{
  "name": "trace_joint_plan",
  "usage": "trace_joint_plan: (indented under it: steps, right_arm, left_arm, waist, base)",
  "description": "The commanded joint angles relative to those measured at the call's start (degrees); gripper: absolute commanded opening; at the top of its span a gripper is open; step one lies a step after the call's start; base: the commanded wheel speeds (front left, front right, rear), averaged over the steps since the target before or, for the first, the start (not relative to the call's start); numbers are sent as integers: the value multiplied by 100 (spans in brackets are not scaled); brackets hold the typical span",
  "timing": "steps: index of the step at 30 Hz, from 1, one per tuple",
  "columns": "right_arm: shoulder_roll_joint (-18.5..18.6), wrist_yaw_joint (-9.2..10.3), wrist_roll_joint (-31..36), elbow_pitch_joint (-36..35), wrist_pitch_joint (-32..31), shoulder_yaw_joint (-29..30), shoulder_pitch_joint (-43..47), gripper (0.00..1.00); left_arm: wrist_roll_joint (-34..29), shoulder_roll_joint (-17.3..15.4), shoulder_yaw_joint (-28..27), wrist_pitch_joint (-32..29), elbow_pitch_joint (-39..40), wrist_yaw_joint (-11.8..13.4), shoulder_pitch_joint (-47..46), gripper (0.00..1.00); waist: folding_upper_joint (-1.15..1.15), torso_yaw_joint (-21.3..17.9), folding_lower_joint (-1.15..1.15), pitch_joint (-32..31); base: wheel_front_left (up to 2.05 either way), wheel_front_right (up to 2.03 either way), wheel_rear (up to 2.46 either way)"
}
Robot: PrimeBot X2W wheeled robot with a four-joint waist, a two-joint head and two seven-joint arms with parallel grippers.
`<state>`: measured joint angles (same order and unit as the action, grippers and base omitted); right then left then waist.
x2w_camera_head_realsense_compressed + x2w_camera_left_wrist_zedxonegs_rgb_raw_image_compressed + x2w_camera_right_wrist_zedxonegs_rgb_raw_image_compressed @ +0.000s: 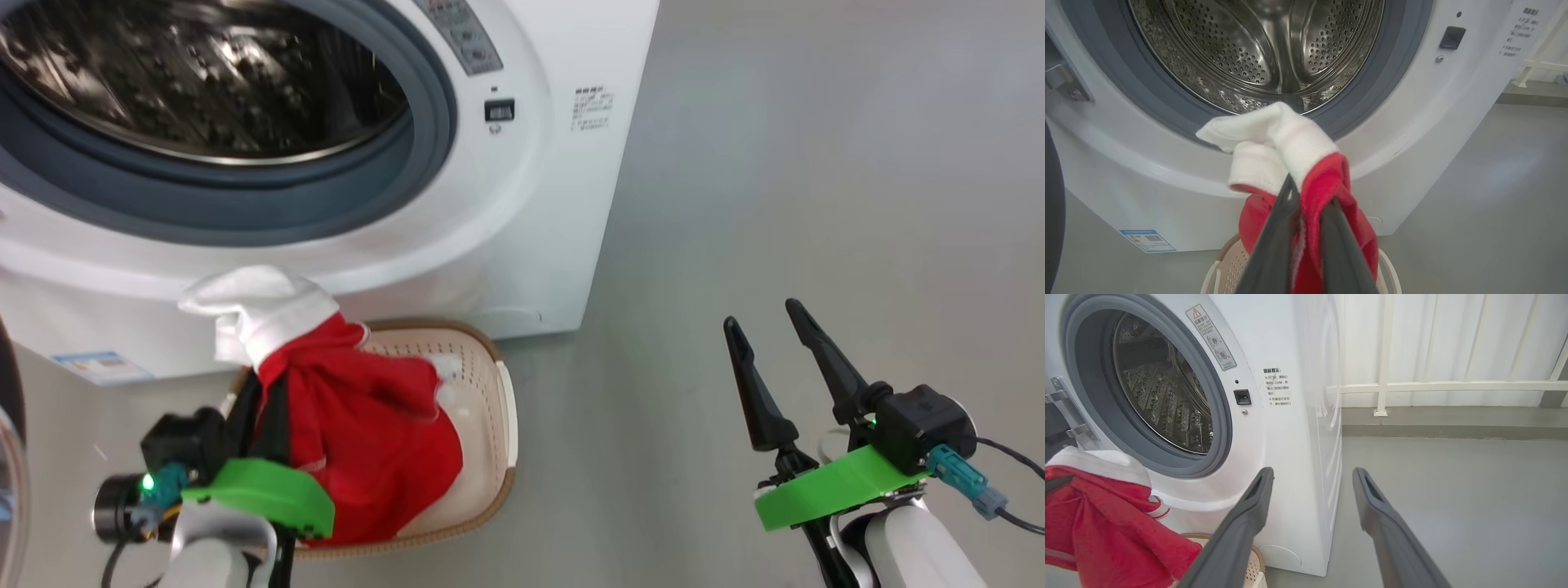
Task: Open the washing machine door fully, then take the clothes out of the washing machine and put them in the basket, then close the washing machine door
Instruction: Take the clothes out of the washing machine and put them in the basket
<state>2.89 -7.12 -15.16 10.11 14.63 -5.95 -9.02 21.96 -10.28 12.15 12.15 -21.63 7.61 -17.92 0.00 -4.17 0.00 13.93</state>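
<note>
Left claw [265,392] pinching soft red white-trimmed garment [367,433] over perforated cream plastic basket [490,384], lower left, right claw [761,314] spread wide, empty, lower right

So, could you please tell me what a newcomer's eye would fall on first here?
The bright red clothes, pinched in the left claw, hang above the basket. Behind them the washing machine gapes open, steel drum shining. At lower right, the right claw stands open.
</note>
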Motion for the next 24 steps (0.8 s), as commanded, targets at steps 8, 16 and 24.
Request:
trace_joint_plan:
  steps: [8, 16, 24]
  right_arm:
    - [-2, -36, 28, -245, 37, -54, -313, 100]
    - [-2, -36, 84, -332, 37, -57, -433, 100]
    - [-2, -36, 88, -397, 37, -57, -535, 100]
  left_arm:
    - [247, 124, -236, 211, -1153, -362, -970, 0]
    - [429, 343, -281, 263, -2601, -674, -1689, 0]
    - [630, 441, -305, 215, -3896, -1000, -2324, 0]
  waist:
    - [0, 53, 0, 791]
    - [0, 48, 0, 1167]
    - [0, 16, 0, 1554]
  base:
    - [0, 0, 0]
    - [0, 0, 0]
    - [0, 0, 0]
